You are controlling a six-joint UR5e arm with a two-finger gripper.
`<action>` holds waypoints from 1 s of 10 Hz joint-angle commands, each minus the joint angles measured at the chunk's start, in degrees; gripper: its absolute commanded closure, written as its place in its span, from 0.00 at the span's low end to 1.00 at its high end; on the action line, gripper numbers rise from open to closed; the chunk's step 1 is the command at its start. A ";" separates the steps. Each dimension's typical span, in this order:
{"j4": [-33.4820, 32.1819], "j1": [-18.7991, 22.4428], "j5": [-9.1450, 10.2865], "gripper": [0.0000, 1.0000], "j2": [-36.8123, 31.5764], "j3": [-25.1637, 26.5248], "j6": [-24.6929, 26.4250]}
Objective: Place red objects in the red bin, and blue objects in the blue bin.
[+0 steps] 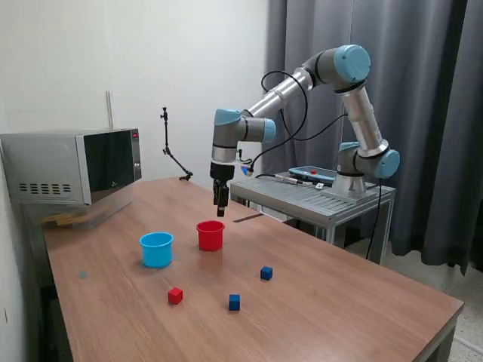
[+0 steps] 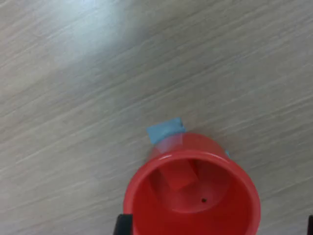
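The red bin (image 1: 210, 235) is a small red cup near the middle of the wooden table. My gripper (image 1: 220, 205) hangs just above it, pointing down. In the wrist view the red bin (image 2: 191, 196) shows from above with one red cube (image 2: 180, 177) lying inside. A dark fingertip (image 2: 123, 226) shows at one side of the cup and another at the far edge of the picture, so the gripper is open and empty. A second red cube (image 1: 175, 296) and two blue cubes (image 1: 266, 273) (image 1: 234, 302) lie nearer the front. The light blue bin (image 1: 156, 249) stands toward the exterior view's left of the red one.
A microwave (image 1: 75, 166) stands at the table's far corner on the exterior view's left. A metal stand (image 1: 317, 197) carrying the arm's base and a tray is behind the table on the right. A thin black bracket (image 1: 170, 154) rises at the back. Blue tape (image 2: 165, 129) lies under the red cup.
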 commanded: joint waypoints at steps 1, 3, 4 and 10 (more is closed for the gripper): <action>-0.08 0.33 -0.15 0.00 -0.09 -0.21 0.00; -0.08 2.69 -0.06 0.00 -1.48 -0.56 0.00; -0.08 5.40 -0.06 0.00 -2.54 -0.56 0.09; 0.09 8.86 0.12 0.00 2.71 -13.28 -3.24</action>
